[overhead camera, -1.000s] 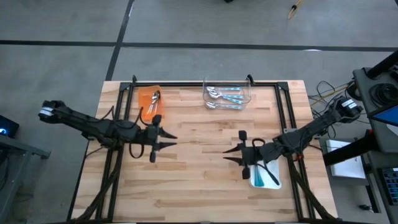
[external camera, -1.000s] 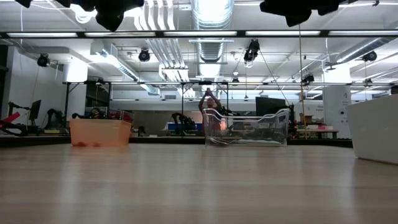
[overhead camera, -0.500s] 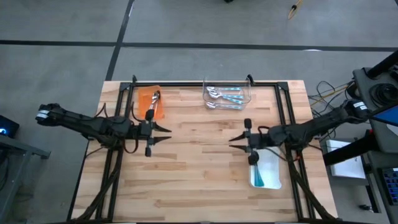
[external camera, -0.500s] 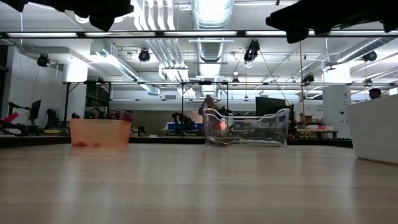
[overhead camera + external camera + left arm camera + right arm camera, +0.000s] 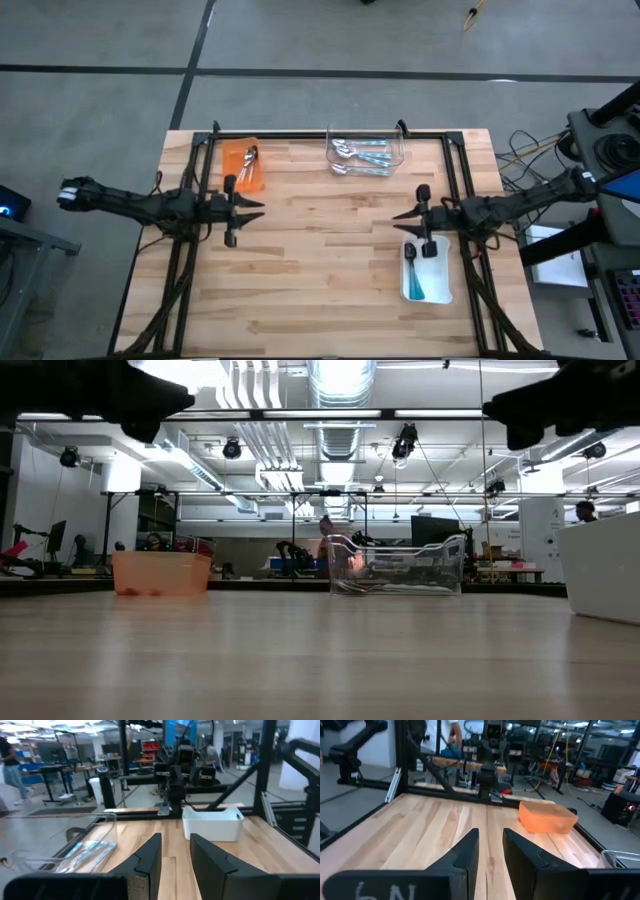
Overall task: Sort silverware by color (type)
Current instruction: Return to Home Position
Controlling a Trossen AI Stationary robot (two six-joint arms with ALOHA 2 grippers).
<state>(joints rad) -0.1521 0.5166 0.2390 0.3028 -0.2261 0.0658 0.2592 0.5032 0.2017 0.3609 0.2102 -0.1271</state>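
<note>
Hovering with fingers apart, left hand [image 5: 256,209] near the silver spoons [image 5: 247,159], right hand [image 5: 398,222] just beside the blue spoon [image 5: 413,277].

you see the wooden table [image 5: 320,265] standing on a grey floor [image 5: 300,40] crossed by dark lines. beyond the table a workshop hall opens, with a silver duct [image 5: 340,380] and strip lights [image 5: 440,413] overhead and desks [image 5: 55,770] farther behind the table.

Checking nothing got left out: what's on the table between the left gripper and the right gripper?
Nothing. The high view shows only bare wood of the table between the left gripper and the right gripper.
</note>
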